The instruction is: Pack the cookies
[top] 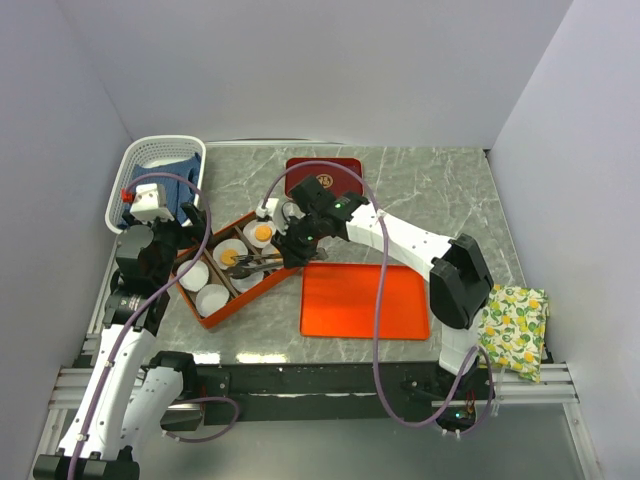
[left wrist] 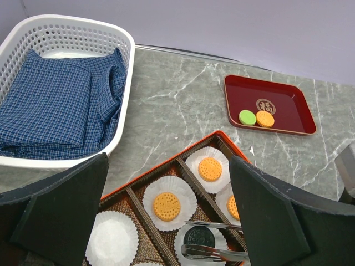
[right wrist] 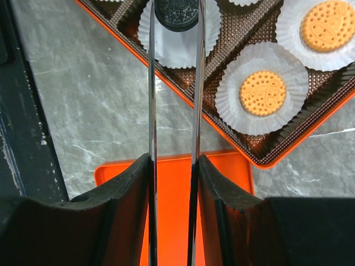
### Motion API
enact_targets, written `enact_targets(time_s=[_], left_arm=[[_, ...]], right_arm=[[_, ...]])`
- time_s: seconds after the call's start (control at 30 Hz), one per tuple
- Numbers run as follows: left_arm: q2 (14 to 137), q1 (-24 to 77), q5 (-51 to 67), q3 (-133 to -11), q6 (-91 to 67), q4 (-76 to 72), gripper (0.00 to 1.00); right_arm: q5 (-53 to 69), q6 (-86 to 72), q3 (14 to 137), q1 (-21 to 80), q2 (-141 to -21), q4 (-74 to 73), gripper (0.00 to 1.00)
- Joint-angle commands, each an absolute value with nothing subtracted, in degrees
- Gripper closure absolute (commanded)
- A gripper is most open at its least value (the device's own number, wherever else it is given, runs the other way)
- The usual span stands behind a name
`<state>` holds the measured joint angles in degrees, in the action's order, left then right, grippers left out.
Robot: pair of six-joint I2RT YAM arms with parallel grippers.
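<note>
The right tool (right wrist: 173,163) is clenched on metal tongs (right wrist: 151,100), whose tips flank the black cookie (right wrist: 176,12) in its paper cup inside the orange box (left wrist: 161,164). Three orange cookies (left wrist: 166,206) sit in neighbouring cups. The left tool (left wrist: 166,183) hangs released high up by the basket's right edge.

On the table (left wrist: 177,94), a green cookie (left wrist: 247,117) and an orange one (left wrist: 265,118) touch in the red tray (left wrist: 288,97), just beside its gold round seal (left wrist: 266,105), whose character reads 福. A white basket (left wrist: 126,83) holds a blue checked cloth (left wrist: 50,105). An orange flat tray (top: 365,300) lies beside the box, and a lemon-print cloth (top: 515,325) lies at the far right.
</note>
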<state>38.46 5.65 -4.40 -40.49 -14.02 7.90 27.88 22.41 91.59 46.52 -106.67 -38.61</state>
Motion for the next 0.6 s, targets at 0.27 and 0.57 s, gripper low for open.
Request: enact_targets(time_s=[0.27,0.57], left_arm=[[38.23,5.54,-4.39,-40.34,-13.27,5.45,0.04],[38.14,5.54,-4.31,-40.34,-13.27,5.36,0.03]], right_arm=[[27.6,23.11,93.69,46.76,-108.81,-38.41,0.63],[27.33,23.03,93.96,46.67,-108.9,-38.58,0.55]])
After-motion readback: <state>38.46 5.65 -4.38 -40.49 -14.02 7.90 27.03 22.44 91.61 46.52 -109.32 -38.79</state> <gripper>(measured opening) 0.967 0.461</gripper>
